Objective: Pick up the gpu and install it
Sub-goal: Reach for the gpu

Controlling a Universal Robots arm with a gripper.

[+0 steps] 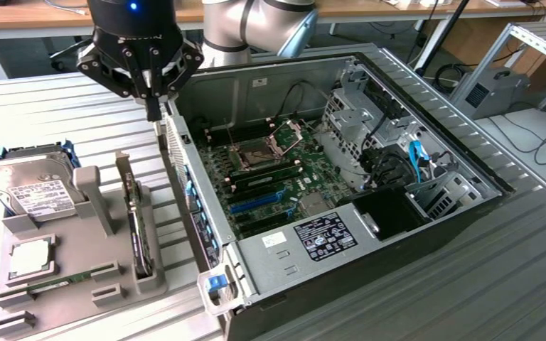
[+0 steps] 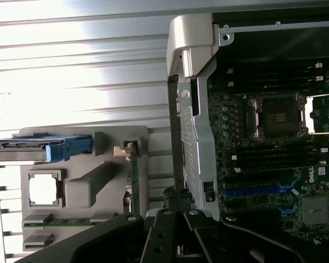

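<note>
on ribbed metal tabletop, gpu in tray (desks behind)

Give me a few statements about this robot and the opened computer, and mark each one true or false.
1. The computer case lies open with its circuit board showing. True.
2. The gripper holds the graphics card. False: the card stands on edge in the grey holder beside the case.
3. A hard drive sits in that same holder. True.
4. The gripper is wide open. False: it is shut, above the edge of the case.
</note>
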